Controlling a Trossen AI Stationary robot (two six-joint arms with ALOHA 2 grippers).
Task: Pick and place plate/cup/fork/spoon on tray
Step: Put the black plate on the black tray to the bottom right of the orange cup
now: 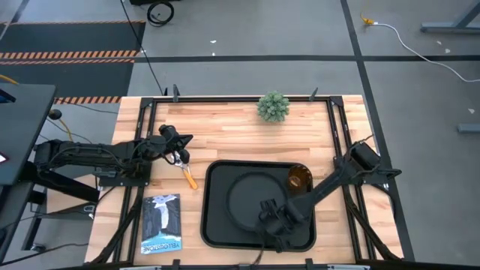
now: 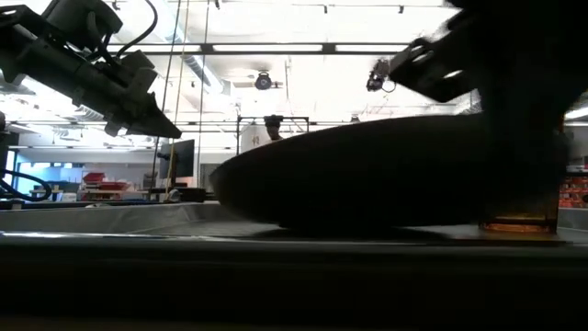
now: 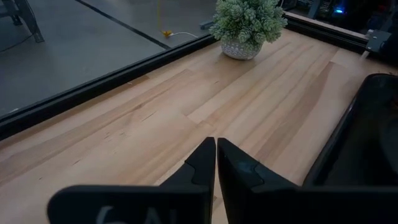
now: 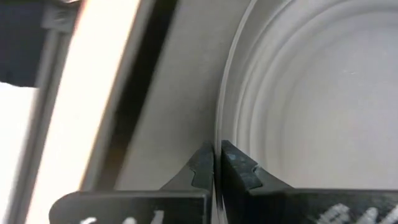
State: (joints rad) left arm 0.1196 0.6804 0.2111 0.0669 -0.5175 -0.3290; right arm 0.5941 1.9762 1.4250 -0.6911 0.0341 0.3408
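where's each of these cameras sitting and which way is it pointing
High view: overhead, looking straight down; both arms, tray, cup.
Low view: table height, looking level across; plate looms, an arm at each upper corner.
Left wrist view: on the left arm, facing the plant; left gripper shut.
Right wrist view: on the right arm, looking down; right gripper pinches the plate's rim.
Shared: high and left wrist views both show the plant.

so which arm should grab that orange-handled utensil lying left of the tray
The left. Its pincer hangs shut close to the orange-handled utensil, while the right pincer is shut on the plate's rim inside the tray.
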